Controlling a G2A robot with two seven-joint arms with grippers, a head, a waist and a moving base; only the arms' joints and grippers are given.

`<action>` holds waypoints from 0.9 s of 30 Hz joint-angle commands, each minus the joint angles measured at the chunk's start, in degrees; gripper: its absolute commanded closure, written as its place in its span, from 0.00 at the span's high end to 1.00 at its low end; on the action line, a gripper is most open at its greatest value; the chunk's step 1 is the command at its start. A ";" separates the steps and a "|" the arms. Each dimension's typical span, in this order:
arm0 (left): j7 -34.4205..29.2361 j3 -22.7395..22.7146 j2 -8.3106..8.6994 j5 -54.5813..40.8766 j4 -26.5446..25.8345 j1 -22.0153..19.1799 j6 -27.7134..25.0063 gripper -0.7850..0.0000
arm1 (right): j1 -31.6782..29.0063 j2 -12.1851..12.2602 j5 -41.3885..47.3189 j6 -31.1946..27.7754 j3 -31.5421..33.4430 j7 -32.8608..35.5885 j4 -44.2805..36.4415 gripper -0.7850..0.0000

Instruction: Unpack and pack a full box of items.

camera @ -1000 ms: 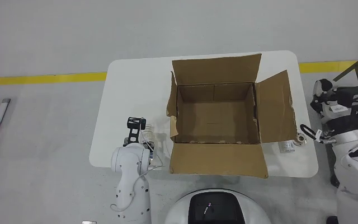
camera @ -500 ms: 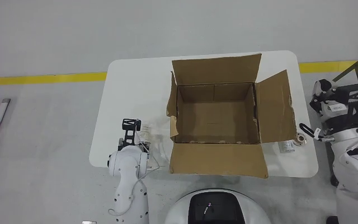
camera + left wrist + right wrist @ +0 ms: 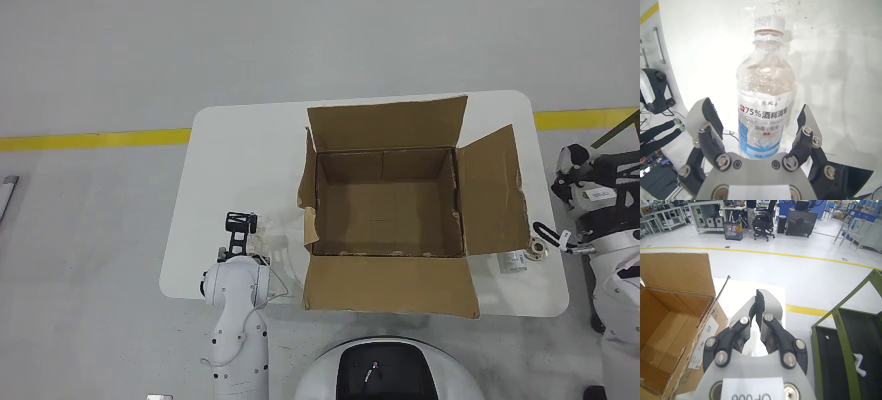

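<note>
At the top view's lower left, the left gripper [image 3: 756,106] had its fingers apart either side of a clear bottle [image 3: 764,91] on the white tabletop [image 3: 240,160]. The open cardboard box [image 3: 385,165] sat centre-right. The right gripper [image 3: 758,300] had its fingers pressed together, empty, between the box and a green cart [image 3: 829,321]

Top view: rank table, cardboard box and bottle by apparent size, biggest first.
1. table: largest, extends past the box on both sides.
2. cardboard box: flaps spread, covers about half the tabletop.
3. bottle: far the smallest, a faint clear shape by the box's near corner.
</note>
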 commanded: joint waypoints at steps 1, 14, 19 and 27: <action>0.21 -0.11 0.11 0.07 0.61 -0.31 0.12 0.96 | -0.10 0.10 -0.04 0.19 -0.02 0.08 -0.04 0.00; 0.18 -0.38 0.65 -1.58 1.81 -0.58 0.40 0.00 | -0.58 0.71 -0.56 2.85 -1.06 2.60 -0.30 0.43; 1.06 -0.55 0.80 -3.23 0.13 0.06 1.13 0.00 | 0.40 0.85 1.22 5.33 -1.64 6.49 -0.68 1.00; -0.04 -0.10 0.98 -5.56 -4.36 1.64 1.50 0.00 | 2.02 1.29 4.29 7.45 -1.17 12.65 -0.59 1.00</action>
